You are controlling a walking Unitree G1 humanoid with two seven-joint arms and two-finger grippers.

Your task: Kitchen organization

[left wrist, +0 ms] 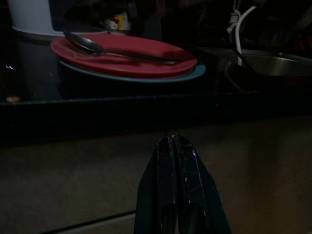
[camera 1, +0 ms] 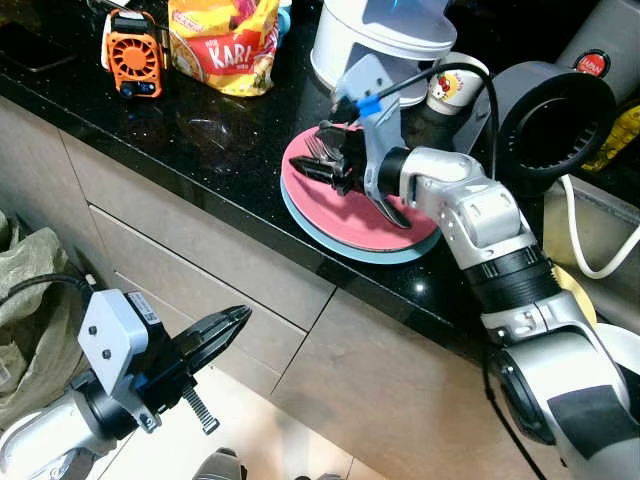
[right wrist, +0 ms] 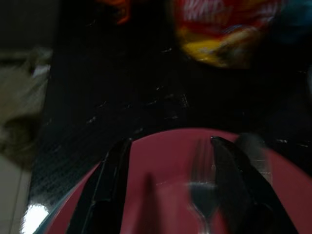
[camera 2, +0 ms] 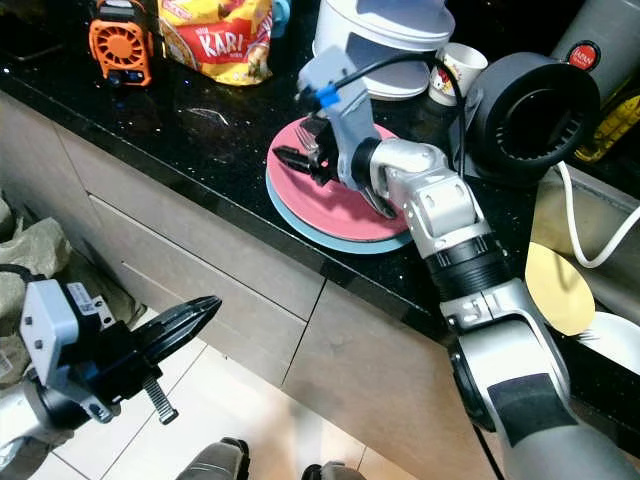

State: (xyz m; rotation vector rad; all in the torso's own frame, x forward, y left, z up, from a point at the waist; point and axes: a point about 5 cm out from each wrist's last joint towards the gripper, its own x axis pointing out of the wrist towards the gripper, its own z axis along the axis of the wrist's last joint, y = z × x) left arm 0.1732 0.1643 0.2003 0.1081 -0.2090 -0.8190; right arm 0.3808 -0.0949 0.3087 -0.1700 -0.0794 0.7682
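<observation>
We see a black speckled counter [camera 1: 230, 150] above pale drawer fronts. On it, near its front edge, lies a blue plate [camera 1: 330, 236] with a pink plate [camera 1: 345, 215] stacked on top. Behind these sit a white appliance [camera 1: 385, 40], a small printed mug [camera 1: 455, 88] and a black round appliance [camera 1: 555, 120]. Further along stand a yellow snack bag [camera 1: 225, 40] and an orange fan [camera 1: 132, 55]
</observation>
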